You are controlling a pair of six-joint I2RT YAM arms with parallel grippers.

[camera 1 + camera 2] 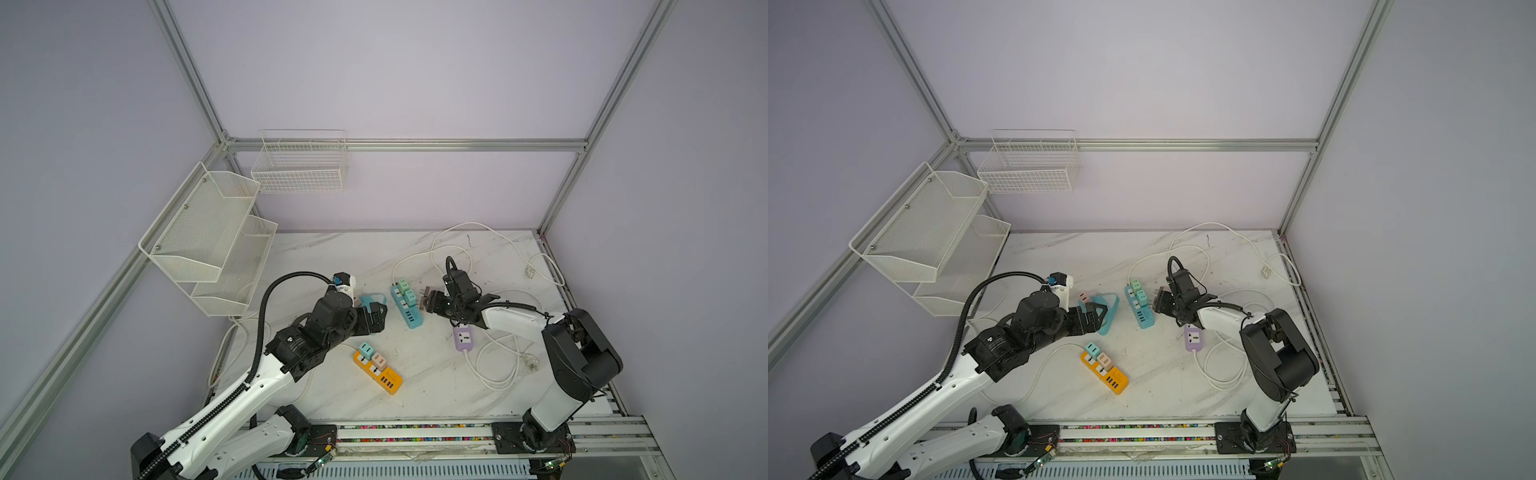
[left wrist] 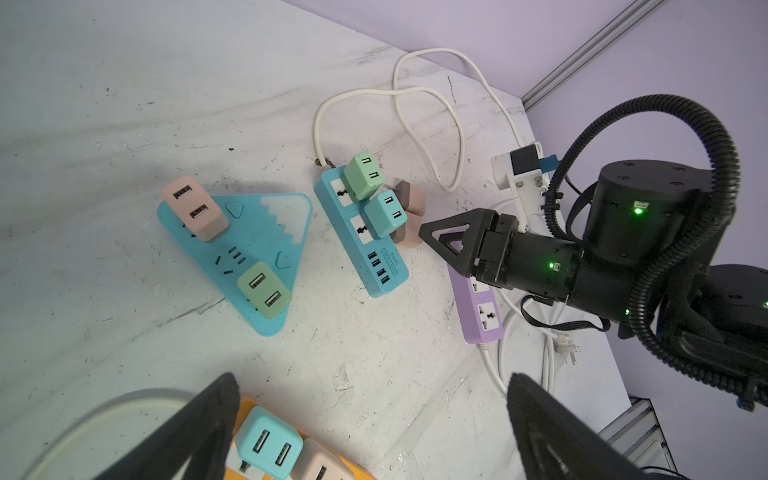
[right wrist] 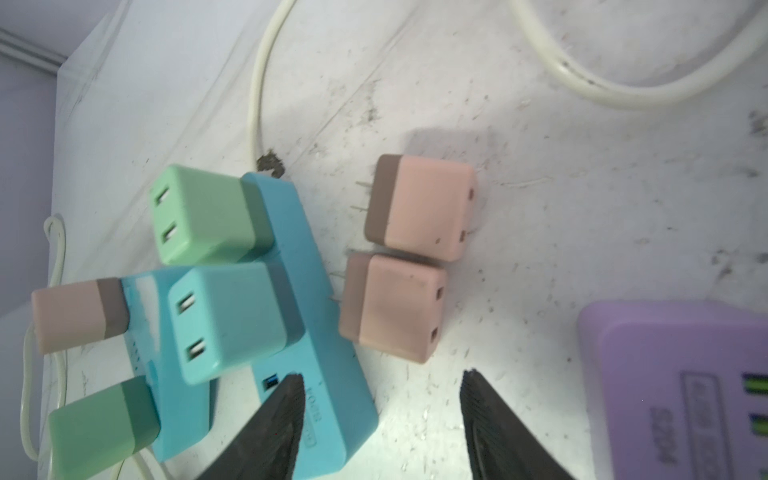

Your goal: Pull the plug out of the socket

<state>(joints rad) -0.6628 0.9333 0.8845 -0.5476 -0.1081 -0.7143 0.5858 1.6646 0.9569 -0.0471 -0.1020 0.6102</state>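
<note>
A blue socket strip [image 3: 291, 332] lies mid-table with a green plug [image 3: 199, 216] and a teal plug [image 3: 224, 320] seated in it. Two pink plugs [image 3: 428, 208] [image 3: 399, 307] lie loose on the marble beside it, prongs toward the strip. My right gripper [image 3: 380, 386] [image 1: 429, 302] is open just short of the nearer pink plug, with nothing between its fingers; one finger overlaps the strip's USB end. My left gripper [image 2: 372, 386] [image 1: 376, 318] is wide open and empty, hovering between the triangular socket and the orange strip.
A triangular blue socket [image 2: 257, 232] carries a pink and a green plug. An orange strip [image 1: 384, 374] holds a teal and a pink plug. A purple strip [image 1: 464, 338] and looping white cords [image 1: 498, 365] lie under the right arm. Wire baskets [image 1: 216, 237] hang on the left wall.
</note>
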